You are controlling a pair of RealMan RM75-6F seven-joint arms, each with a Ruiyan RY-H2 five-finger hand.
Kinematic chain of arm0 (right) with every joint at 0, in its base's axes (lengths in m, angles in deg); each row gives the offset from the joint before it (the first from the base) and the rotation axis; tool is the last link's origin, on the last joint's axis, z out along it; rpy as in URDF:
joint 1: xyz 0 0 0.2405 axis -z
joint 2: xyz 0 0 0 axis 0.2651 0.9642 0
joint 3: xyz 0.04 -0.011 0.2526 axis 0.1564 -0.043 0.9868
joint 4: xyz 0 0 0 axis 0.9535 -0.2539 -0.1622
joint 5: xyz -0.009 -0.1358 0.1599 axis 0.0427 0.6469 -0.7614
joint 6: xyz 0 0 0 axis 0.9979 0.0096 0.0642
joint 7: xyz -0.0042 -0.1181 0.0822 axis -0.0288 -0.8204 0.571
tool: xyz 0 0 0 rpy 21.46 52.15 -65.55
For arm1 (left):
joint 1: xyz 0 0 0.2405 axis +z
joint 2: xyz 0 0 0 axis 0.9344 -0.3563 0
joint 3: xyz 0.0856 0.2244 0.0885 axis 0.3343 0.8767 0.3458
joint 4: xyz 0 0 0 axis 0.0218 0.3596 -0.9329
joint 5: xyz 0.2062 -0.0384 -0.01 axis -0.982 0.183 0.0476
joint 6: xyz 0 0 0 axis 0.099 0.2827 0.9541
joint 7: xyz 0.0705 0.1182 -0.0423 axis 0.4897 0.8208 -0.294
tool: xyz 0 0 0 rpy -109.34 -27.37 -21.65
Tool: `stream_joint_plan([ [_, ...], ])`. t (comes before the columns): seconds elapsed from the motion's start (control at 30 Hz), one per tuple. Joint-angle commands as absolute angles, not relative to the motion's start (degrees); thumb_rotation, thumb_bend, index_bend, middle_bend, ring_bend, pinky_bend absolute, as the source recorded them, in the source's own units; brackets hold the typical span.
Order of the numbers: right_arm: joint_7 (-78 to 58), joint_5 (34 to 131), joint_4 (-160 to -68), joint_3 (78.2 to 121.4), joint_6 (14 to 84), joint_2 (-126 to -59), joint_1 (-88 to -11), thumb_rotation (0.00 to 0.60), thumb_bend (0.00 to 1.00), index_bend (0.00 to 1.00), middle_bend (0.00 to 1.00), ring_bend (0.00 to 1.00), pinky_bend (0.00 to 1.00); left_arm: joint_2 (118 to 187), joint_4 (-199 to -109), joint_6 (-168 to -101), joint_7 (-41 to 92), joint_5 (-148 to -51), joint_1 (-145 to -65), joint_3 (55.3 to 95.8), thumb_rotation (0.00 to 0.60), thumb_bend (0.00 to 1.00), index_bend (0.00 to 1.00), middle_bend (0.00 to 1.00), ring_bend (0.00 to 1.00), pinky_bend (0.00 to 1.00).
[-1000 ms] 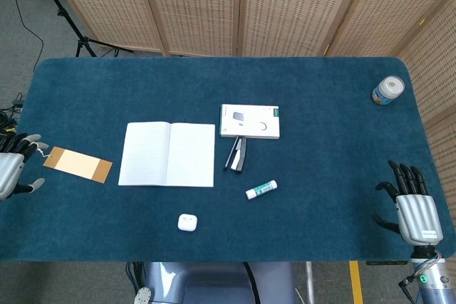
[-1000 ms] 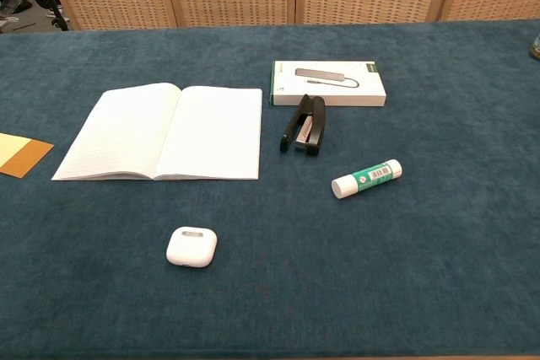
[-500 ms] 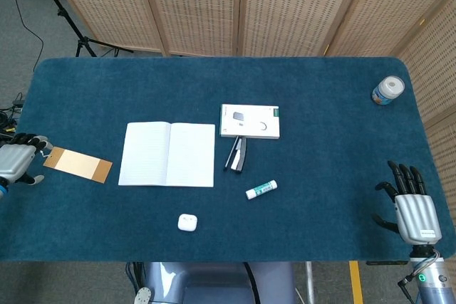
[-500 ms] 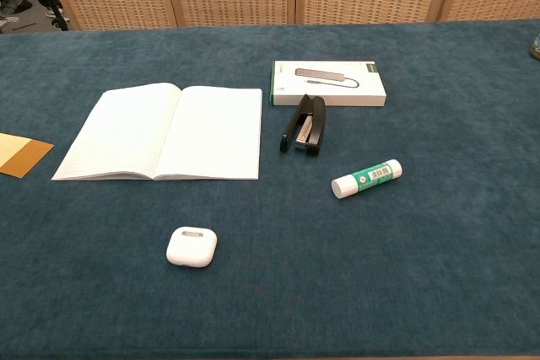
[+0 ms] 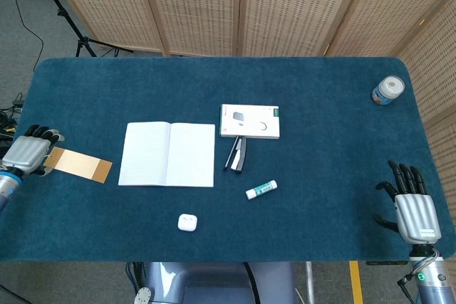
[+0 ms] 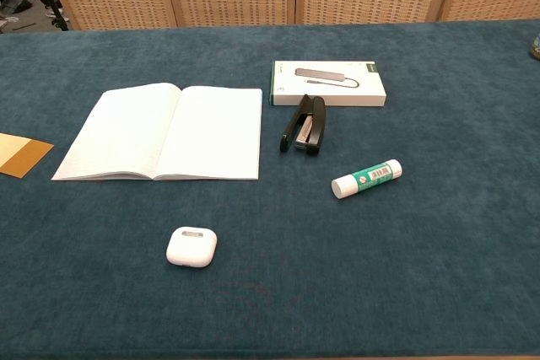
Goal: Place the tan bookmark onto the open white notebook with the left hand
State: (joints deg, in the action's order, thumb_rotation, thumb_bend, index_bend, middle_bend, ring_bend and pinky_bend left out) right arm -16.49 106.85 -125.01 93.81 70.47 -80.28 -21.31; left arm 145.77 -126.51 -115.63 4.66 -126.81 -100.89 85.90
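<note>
The tan bookmark [image 5: 80,164] lies flat on the blue table, left of the open white notebook [image 5: 167,154]; its right end shows at the chest view's left edge [image 6: 20,154]. My left hand [image 5: 28,153] hovers at the bookmark's left end, fingers curled over that end; whether it touches or holds the bookmark I cannot tell. The notebook [image 6: 164,132] lies open with both pages bare. My right hand [image 5: 412,204] hovers near the table's front right corner, fingers spread and holding nothing. Neither hand shows in the chest view.
A white box [image 5: 249,121], a black stapler [image 5: 237,154] and a glue stick [image 5: 261,189] lie right of the notebook. A white earbud case [image 5: 187,223] sits in front of it. A small jar [image 5: 387,91] stands at the far right corner.
My left hand has moved in from the table's left edge up to the bookmark's left end. Bookmark, notebook and right hand have not moved.
</note>
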Motion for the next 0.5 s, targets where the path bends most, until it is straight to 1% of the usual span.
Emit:
stream_joint_plan([
  [0.03, -16.4, 106.8, -124.8, 93.9, 70.6, -80.4, -21.3, 0.600, 0.13, 0.38, 0.06, 0.00, 0.00, 146.8, -125.5, -116.7, 3.6, -127.7, -101.2, 86.6, 0.600, 0.22, 0.21, 0.20, 0.09, 0.06],
  [0.5, -16.2, 106.7, -124.3, 94.0, 70.7, -80.7, -21.3, 0.600, 0.13, 0.38, 0.06, 0.00, 0.00, 149.9, -121.6, -116.6, 0.0, -130.2, -101.9, 90.0, 0.600, 0.22, 0.20, 0.20, 0.09, 0.06],
])
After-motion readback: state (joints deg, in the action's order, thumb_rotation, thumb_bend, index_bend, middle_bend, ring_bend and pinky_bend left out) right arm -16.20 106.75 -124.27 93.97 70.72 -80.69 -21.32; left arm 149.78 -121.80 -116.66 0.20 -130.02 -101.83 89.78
